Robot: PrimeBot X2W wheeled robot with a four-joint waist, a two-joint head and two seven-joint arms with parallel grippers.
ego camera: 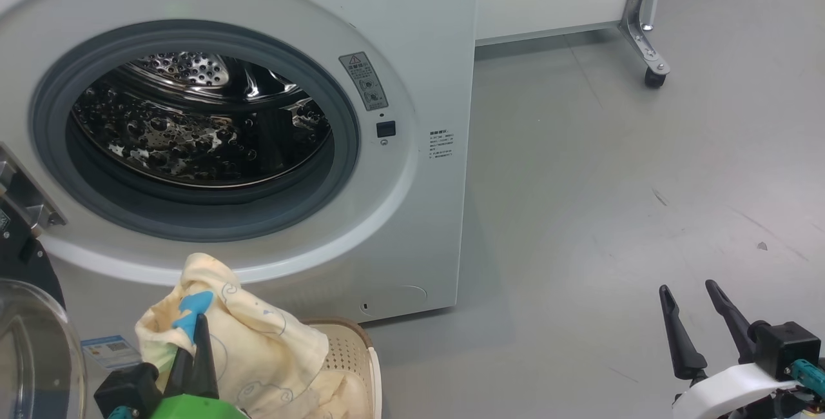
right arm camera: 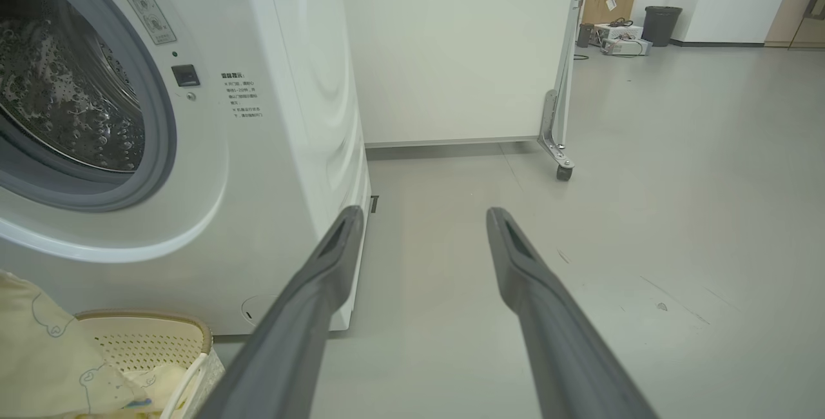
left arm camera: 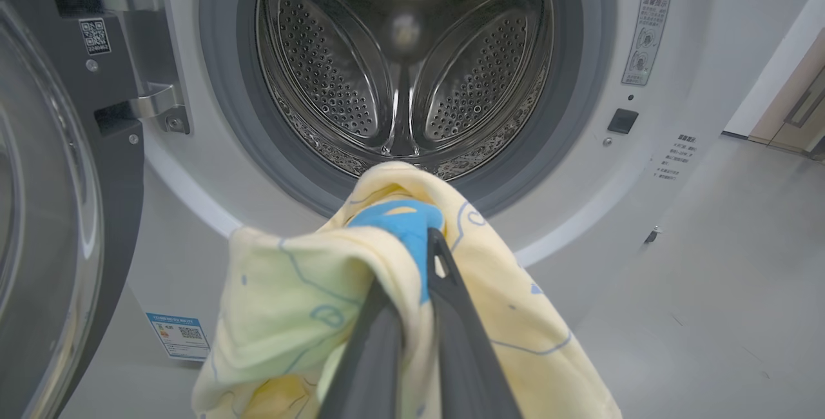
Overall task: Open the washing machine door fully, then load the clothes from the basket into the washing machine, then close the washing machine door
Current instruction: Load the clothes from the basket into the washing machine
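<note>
Cream clothes (left arm camera: 290, 303) hang clamped in my left end effector (left arm camera: 419, 258), above the basket (ego camera: 351, 348), just before the washing machine (ego camera: 412, 32) mouth. My right end effector (ego camera: 687, 287) gapes empty. Trailing cloth could snag the grey seal (ego camera: 348, 148) and spill out.

Clothes (left arm camera: 290, 303) between fingers (left arm camera: 465, 341) — washing machine (left arm camera: 683, 51) beyond

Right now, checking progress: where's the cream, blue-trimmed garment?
The garment hangs lower left in the head view, pinched in the left gripper above the cream perforated basket.
</note>
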